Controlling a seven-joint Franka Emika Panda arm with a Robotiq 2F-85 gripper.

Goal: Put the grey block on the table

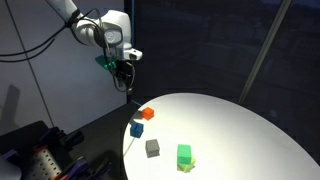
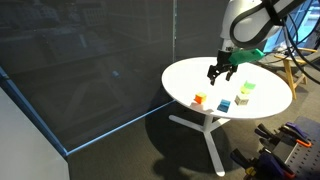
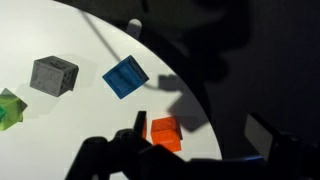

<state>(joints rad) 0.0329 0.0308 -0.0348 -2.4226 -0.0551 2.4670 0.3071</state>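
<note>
The grey block [image 1: 153, 148] is a small cube resting on the round white table [image 1: 240, 130], between a blue cube and a green block. It also shows in an exterior view [image 2: 241, 99] and at the left of the wrist view [image 3: 54, 74]. My gripper [image 1: 122, 72] hangs well above the table's edge, open and empty; it shows in an exterior view [image 2: 220, 72] too. In the wrist view the open jaws [image 3: 198, 127] straddle the table's edge next to an orange block, far from the grey block.
A blue cube [image 3: 126, 77], an orange block [image 3: 165, 133] and a green block [image 3: 8, 108] stand on the table [image 3: 60, 30] near its edge. Dark curtains or panels surround the table. A cart with equipment [image 1: 40, 150] stands beside it.
</note>
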